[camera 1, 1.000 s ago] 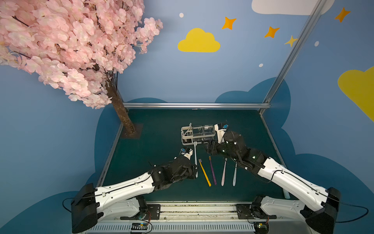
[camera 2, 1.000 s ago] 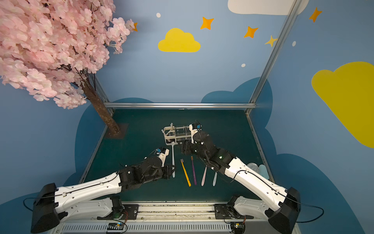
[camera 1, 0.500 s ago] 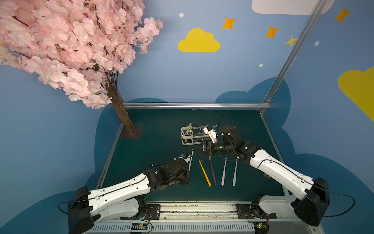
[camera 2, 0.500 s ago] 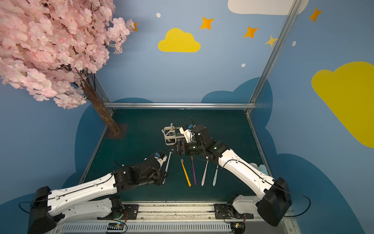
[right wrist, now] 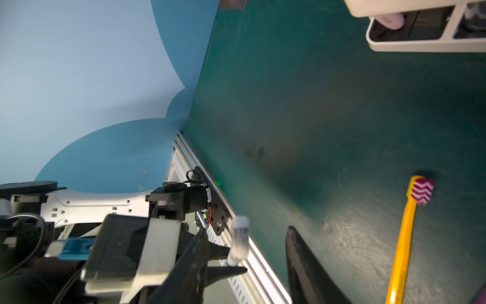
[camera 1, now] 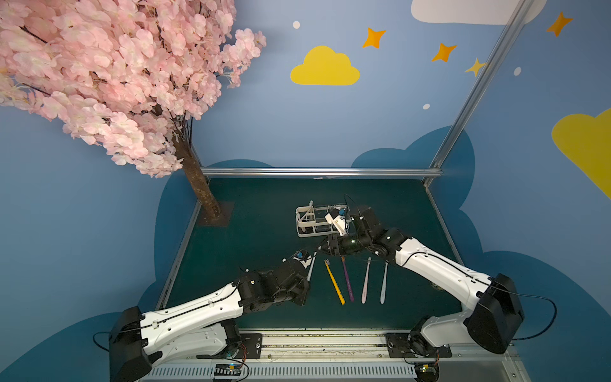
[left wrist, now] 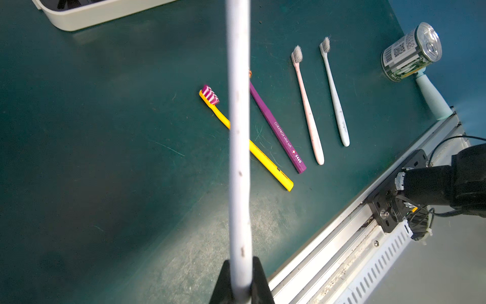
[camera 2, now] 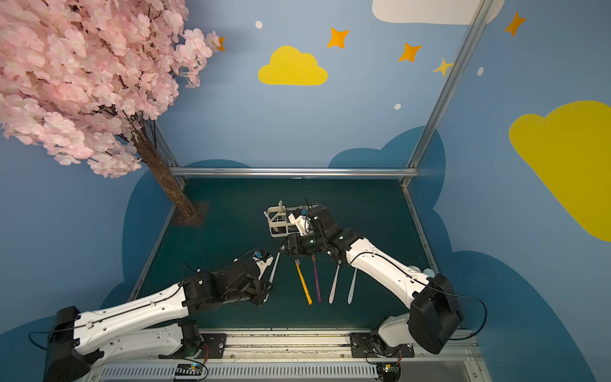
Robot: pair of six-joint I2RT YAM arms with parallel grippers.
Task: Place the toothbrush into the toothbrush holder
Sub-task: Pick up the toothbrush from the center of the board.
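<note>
My left gripper [left wrist: 240, 265] is shut on the handle of a white toothbrush [left wrist: 238, 131], holding it off the mat with its head toward the right arm. In both top views the brush [camera 1: 311, 268] [camera 2: 274, 268] slants up from the left gripper [camera 1: 305, 291] to my right gripper [camera 1: 325, 248]. The right gripper [right wrist: 246, 230] is open, its jaws standing on either side of the brush head [right wrist: 239, 237] with gaps on both sides. The white toothbrush holder [camera 1: 310, 228] [right wrist: 420, 44] stands just beyond the right wrist, with one brush upright in its slot section.
Several toothbrushes lie side by side on the green mat: yellow [camera 1: 334, 282], purple [camera 1: 347, 281], pink [camera 1: 365, 281], pale blue [camera 1: 383, 281]. A tin can [left wrist: 410, 51] sits at the mat's right edge. A tree trunk [camera 1: 201, 195] rises at the back left corner.
The right gripper came away from the holder, down and left to the white brush's head, and its jaws narrowed. The left arm drew back slightly, tilting the brush toward it.
</note>
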